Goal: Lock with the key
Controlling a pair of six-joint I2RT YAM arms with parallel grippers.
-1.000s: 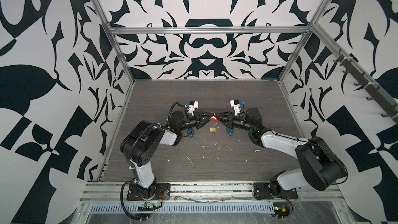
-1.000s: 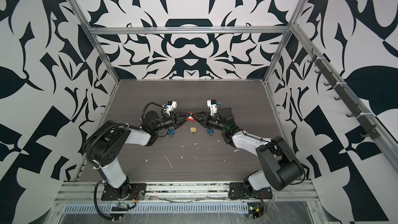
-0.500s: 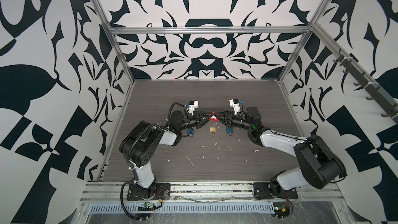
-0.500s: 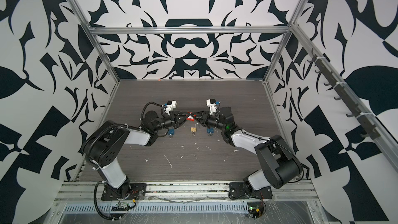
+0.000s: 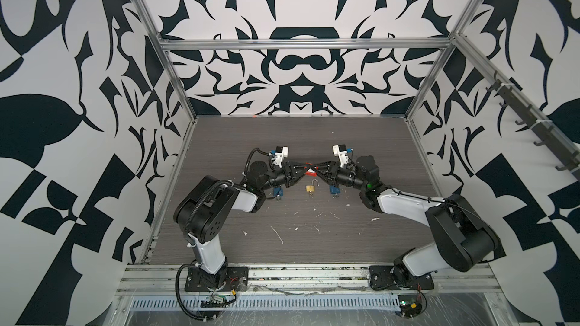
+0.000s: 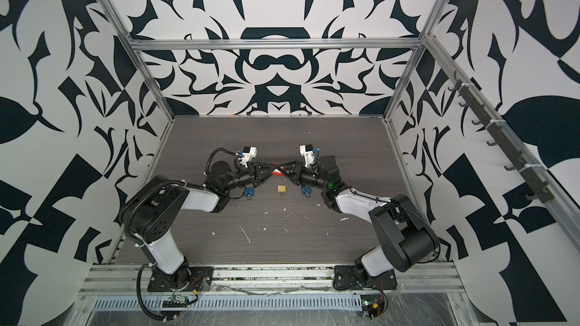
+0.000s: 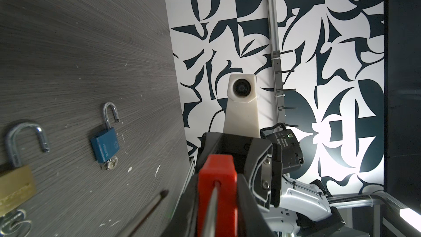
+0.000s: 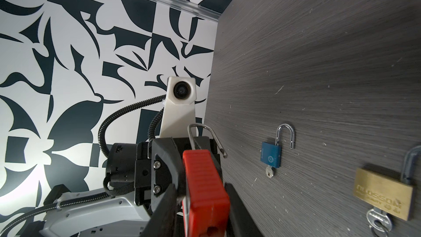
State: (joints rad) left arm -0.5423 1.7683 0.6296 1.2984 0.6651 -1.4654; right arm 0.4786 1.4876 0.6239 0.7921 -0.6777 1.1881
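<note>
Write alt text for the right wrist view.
A red padlock, shackle open, is held by the left gripper; the right gripper's fingers, nearest the camera, are around it, not yet closed. On the grey table lie an open blue padlock and a brass padlock, keys inserted.

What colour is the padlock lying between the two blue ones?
Brass-gold; padlock clearest in the right wrist view.

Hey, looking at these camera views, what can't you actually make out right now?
- Whether the right gripper touches the red padlock: left gripper and right gripper cross fingers over it. It is tiny in both top views and cropped at each wrist view's edge.
- Its keyhole end: blurred and cut off at the right wrist view's bottom edge.
- Brass padlock: cut off by the left wrist view's edge.
</note>
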